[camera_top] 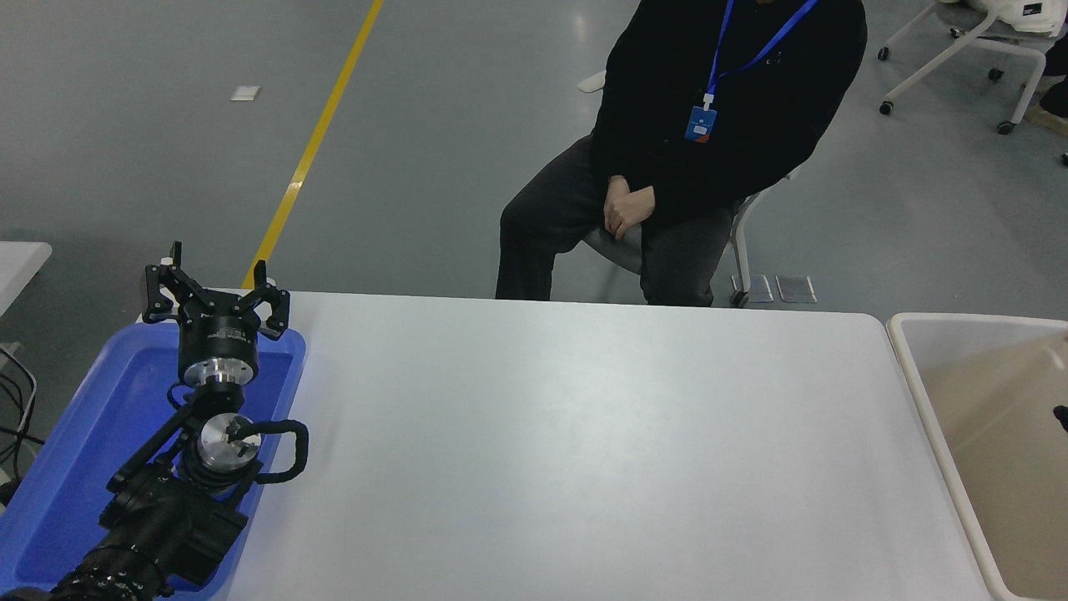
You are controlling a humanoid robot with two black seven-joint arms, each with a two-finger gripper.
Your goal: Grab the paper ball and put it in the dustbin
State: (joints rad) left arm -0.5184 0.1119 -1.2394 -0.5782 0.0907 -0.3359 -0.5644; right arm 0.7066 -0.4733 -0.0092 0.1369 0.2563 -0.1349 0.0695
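The paper ball is out of view. The beige dustbin (918, 392) stands off the table's right end, and the part of its inside that shows is bare. A small black tip of my right gripper (1062, 414) pokes in at the right edge over the dustbin, too little of it to read. My left gripper (215, 274) is parked at the lower left above the blue tray, open, with nothing between its fingers.
A shallow blue tray (75, 451) lies under my left arm at the table's left end. A person in dark clothes sits on a chair (659, 167) beyond the far edge, hands folded in the lap. The white table (584, 451) spans the middle.
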